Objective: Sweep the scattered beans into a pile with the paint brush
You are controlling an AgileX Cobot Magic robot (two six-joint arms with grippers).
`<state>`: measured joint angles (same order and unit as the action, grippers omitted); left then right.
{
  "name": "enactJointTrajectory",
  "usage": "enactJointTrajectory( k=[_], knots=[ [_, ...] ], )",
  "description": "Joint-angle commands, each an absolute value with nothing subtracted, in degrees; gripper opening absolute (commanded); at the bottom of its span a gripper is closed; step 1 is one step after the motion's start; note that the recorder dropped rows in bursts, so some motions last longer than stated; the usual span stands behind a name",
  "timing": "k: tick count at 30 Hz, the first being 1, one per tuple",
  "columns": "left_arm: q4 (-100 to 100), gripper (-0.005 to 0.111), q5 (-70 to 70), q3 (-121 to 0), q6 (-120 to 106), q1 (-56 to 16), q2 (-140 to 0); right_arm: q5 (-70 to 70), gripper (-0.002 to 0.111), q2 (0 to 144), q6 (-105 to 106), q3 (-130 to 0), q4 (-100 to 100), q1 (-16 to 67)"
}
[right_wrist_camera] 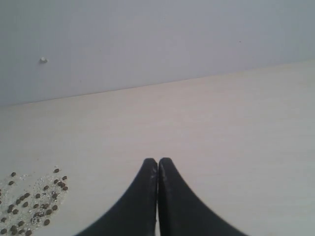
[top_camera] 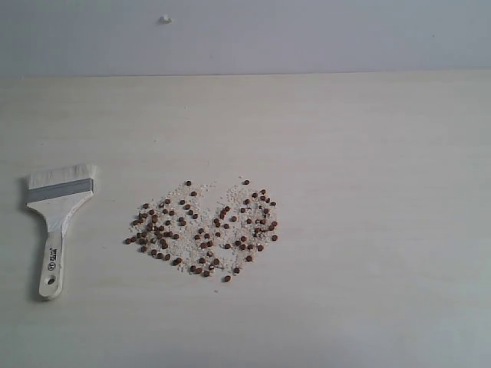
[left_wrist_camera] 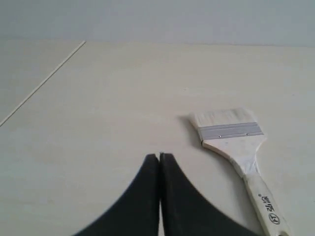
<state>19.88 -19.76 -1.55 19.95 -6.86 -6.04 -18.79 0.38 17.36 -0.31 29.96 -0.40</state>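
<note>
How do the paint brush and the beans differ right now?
The paint brush is one pale piece lying at the left; the beans are many tiny reddish-brown grains scattered mid-table. The brush is long and flat, each bean round. Both rest on the table, unheld.

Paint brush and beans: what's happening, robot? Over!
Left gripper shut, empty, not touching paint brush. Right gripper shut, empty. Beans scattered, unswept. Nothing between paint brush and beans.
</note>
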Motion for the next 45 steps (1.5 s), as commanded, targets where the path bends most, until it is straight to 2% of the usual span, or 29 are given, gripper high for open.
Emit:
enactJointTrajectory(
  k=[1, 4, 9, 11, 15, 17, 18, 22, 24, 28, 32, 38, 41, 43, 45],
  knots=[
    [20.3, 0.0, -19.2, -1.3, 19.9, -7.1, -5.9, -18.7, 0.0, 0.0, 17.8, 0.0, 29.6, -0.6],
    [27.8, 0.0, -15.7, -1.3, 12.5, -7.1, -5.9, -18.7, 0.0, 0.0, 17.8, 0.0, 29.6, -0.6],
    [13.8, 0.0, 10.0, -1.3, 33.4, -7.1, -5.9, -18.7, 0.0, 0.0, 17.8, 0.0, 29.6, -0.6],
    [14.0, 0.0, 16.1, -1.3, 41.2, -7.1, -5.9, -18.7, 0.0, 0.0, 17.8, 0.0, 29.6, -0.6],
    [9.3, 0.0, 25.8, -2.3, 41.4, -6.4, -6.2, -18.7, 0.0, 0.0, 17.8, 0.0, 29.6, -0.6],
    [5.7, 0.0, 18.9, -6.8, 39.3, -5.9, -8.2, -18.7, 0.0, 0.0, 17.8, 0.0, 29.6, -0.6],
    [5.0, 0.0, 10.9, -12.1, 36.1, -5.6, -11.3, -18.7, 0.0, 0.0, 17.8, 0.0, 29.6, -0.6],
    [6.3, 0.0, -18.7, -30.6, 29.4, -5.3, -34.1, -18.7, 0.0, 0.0, 17.8, 0.0, 29.6, -0.6],
    [5.8, 0.0, -31.5, -36.4, 25.1, -5.3, -43.1, -18.7, 0.0, 0.0, 17.8, 0.0, 29.6, -0.6],
    [1.7, 0.0, -47.1, -42.3, 17.2, -5.6, -56.5, -18.7, 0.0, 0.0, 17.8, 0.0, 29.6, -0.6],
    [-4.1, 0.0, -55.8, -44.8, 10.4, -9.2, -68.4, -18.7, 0.0, 0.0, 17.8, 0.0, 29.6, -0.6],
    [-3.6, 0.002, -47.1, -44.8, 10.3, -17.2, -80.1, -18.7, 0.0, 0.0, 17.8, 0.0, 29.6, -0.6],
    [-3.6, 0.016, -43.9, -44.8, 10.3, -19.9, -83.5, -18.7, 0.0, 0.0, 17.8, 0.0, 29.6, -0.6],
    [-3.7, 0.031, -43.2, -44.8, 10.7, -20.8, -85.3, -18.7, 0.0, 0.0, 17.8, 0.0, 29.6, -0.6],
    [-3.7, 0.052, -42.7, -44.8, 10.7, -21.2, -87.0, -18.7, 0.0, 0.0, 17.8, 0.0, 29.6, -0.6]
  ],
)
